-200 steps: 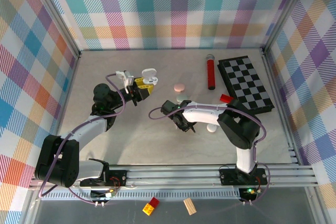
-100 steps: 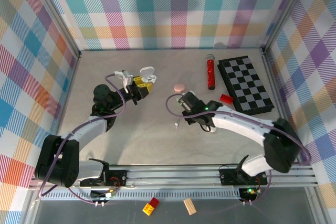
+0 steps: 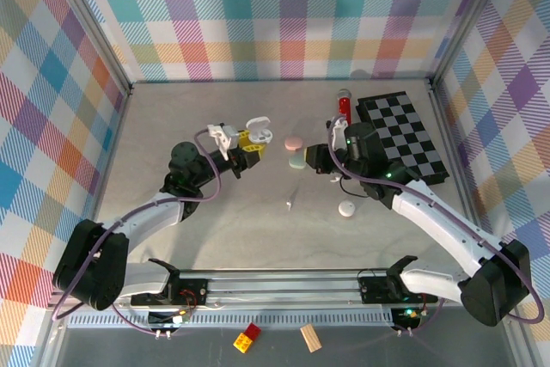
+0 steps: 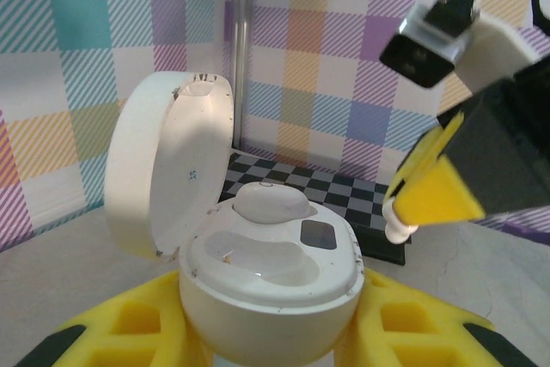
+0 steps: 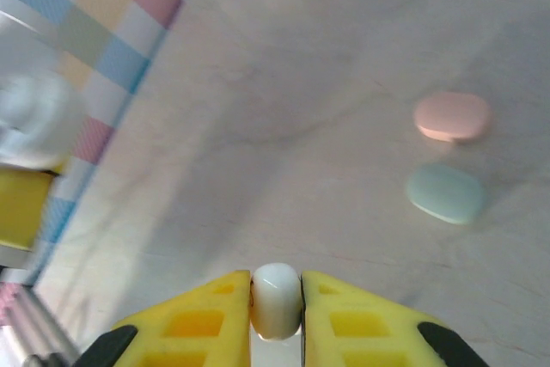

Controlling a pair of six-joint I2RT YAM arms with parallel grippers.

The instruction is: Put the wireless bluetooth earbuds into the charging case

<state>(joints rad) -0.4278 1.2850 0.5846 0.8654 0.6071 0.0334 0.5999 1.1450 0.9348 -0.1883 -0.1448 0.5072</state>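
White earbud (image 5: 276, 307) clamped in my R gripper (image 5: 276, 291), held over table (image 5: 344, 83). L gripper (image 4: 268, 333) clamped on open white case (image 4: 266, 272), lid up; 1 white bud (image 4: 271, 204) seated inside. Pink case (image 5: 452, 116), green case (image 5: 445, 193) on table.

The whole table (image 3: 249, 238) is seen by the top camera from high above its near edge, looking steeply down. The left wrist view is set close and nearly level behind the open white charging case (image 4: 266, 285), with the top view's chessboard (image 4: 344, 195) beyond. From the right wrist the table is viewed downward past a white earbud (image 5: 276, 300), the pink case (image 5: 453, 116) and pale green case (image 5: 445, 193) being shared with the top view
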